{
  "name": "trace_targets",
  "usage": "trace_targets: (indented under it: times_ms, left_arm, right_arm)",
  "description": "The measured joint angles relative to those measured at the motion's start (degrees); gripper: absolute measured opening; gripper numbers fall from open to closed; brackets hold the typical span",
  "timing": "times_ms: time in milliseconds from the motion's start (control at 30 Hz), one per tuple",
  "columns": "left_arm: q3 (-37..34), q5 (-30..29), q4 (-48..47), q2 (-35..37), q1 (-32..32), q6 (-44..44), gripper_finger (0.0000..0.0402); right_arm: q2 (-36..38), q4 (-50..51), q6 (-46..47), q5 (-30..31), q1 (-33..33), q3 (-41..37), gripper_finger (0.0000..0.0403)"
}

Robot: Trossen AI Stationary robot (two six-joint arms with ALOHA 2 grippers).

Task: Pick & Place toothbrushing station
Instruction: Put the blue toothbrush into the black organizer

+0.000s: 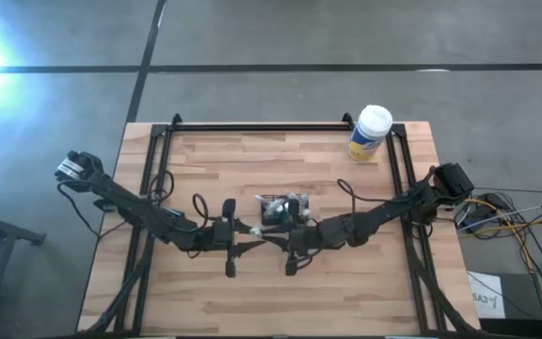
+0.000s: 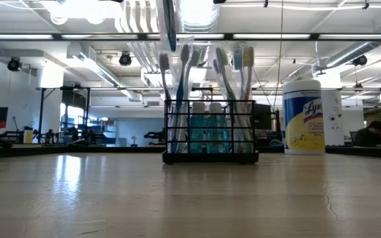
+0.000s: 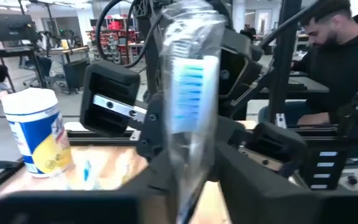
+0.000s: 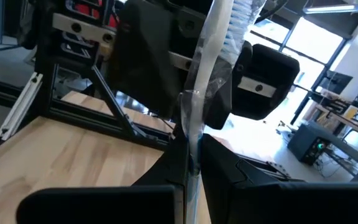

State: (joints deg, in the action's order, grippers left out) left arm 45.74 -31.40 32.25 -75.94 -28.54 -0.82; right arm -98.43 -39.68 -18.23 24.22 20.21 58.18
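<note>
Standing upright at the middle of the table point(image 1: 205, 301), the toothbrushing station point(image 2: 210, 132) is a black wire rack on its flat base, brushes bristle-up and blue bottles behind the bars, probably placed centrally so that both arms reach it. Just near of it the two arms meet. The right gripper point(image 1: 287, 247) is pinched tight on a wrapped toothbrush point(image 3: 188, 93), and the left gripper point(image 1: 235, 243), facing it, is drawn narrow around the same clear wrapper. This looks like a handover, or a steadying of the slippery packet, held high above the rack so the handle can come down into a slot. At the far right corner stands a yellow wipes canister point(image 2: 303, 116) with a white cap, out of the way. Its label shows "Lyso" in white script on blue. The wrapper's print cannot be read.
</note>
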Motion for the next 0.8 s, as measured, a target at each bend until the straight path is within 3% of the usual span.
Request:
trace_targets:
  times_ms: [100,167,400,633,800]
  left_arm:
    - [0.0,-0.42,0.08,0.0,0.22,1.7,0.004]
    - [0.0,-0.42,0.2,0.0,0.21,3.43,0.0018]
    - [0.0,-0.04,0.26,0.11,0.16,5.55,0.0021]
    - [-0.02,0.59,-3.05,4.2,-1.98,8.85,0.0017]
    - [-0.1,-0.6,-8.57,8.95,-3.83,8.9,0.0017]
  right_arm:
    - [0.0,0.04,0.07,-0.01,0.0,0.1,0.0018]
    - [0.0,0.02,0.42,-0.04,0.0,0.13,0.0019]
    - [0.01,0.07,1.72,-0.21,0.09,0.17,0.0043]
    - [1.9,0.6,2.54,0.07,0.93,-0.26,0.0116]
    - [7.14,9.91,5.03,2.87,0.98,-0.62,0.0158]
